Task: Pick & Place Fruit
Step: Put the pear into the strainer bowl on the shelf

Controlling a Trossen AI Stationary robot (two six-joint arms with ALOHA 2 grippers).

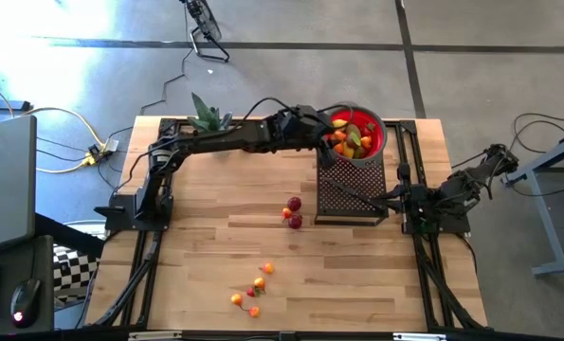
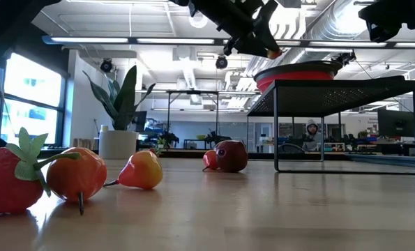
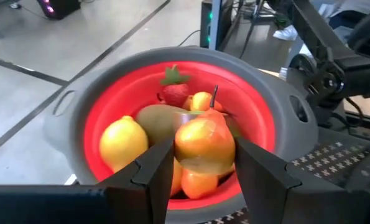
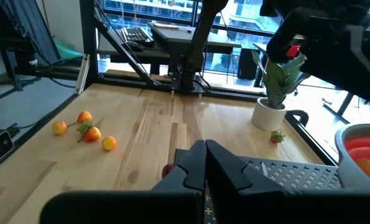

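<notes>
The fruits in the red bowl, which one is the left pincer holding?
The orange-yellow fruit clamped between the left pincer's fingers above the red bowl; the others lie loose inside.

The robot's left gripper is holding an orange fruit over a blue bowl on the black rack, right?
Not quite: the bowl is red inside, not blue, as the left wrist view shows. The rest holds: the left gripper grips an orange fruit over that bowl, which sits on the black rack.
</notes>
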